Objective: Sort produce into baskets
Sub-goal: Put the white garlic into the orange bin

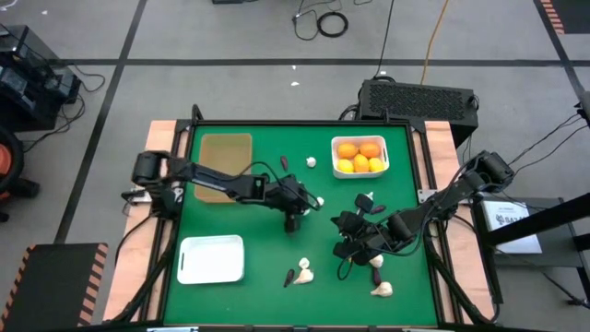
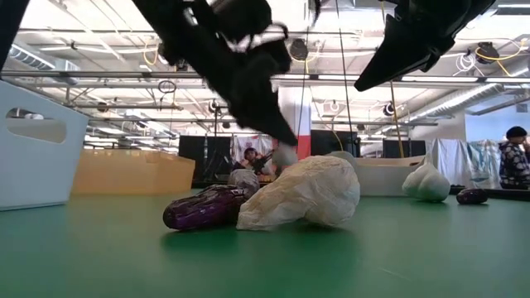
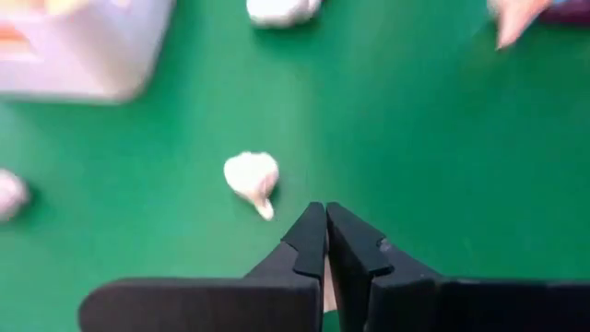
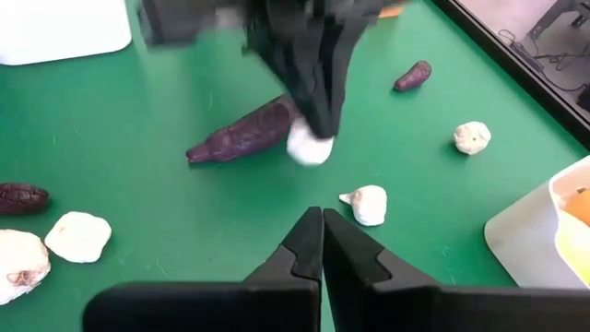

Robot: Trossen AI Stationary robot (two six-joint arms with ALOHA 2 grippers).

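Left end effector (image 1: pixel 293 219) is mid-table, closed on a garlic bulb (image 4: pixel 309 148), lifting it for sorting (beside the long eggplant (image 4: pixel 241 135)). Right end effector (image 1: pixel 346 247) waits closed and empty at right. Citrus already fills the far-right basket (image 1: pixel 402 150); other garlic is loose.

A black box (image 1: pixel 419 97) with a vented top sits on the grey floor just behind the green table (image 1: pixel 267 249), and a coiled cable (image 1: pixel 332 25) lies farther back. Across the room, a person (image 2: pixel 515 157) stands at the far right.
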